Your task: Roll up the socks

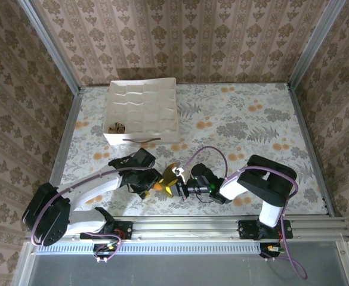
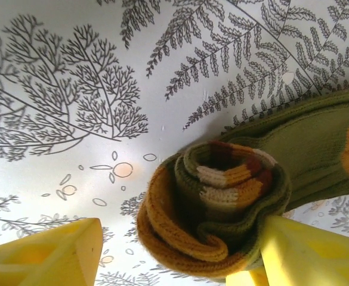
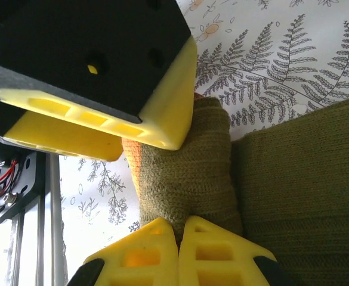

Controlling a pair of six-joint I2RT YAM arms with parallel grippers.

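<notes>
**Olive sock (image 2: 216, 202) part-rolled on the bench (image 2: 55, 179)**

The striped cuff is coiled into a roll, and the rest of the sock lies flat. The left gripper (image 2: 174, 256) is released, with one finger touching the roll. The right gripper (image 3: 180, 235) is clenched, its tips against the roll.

The olive-green sock (image 2: 252, 185) lies on the table (image 2: 102, 59), its striped cuff end seemingly half rolled.
</notes>
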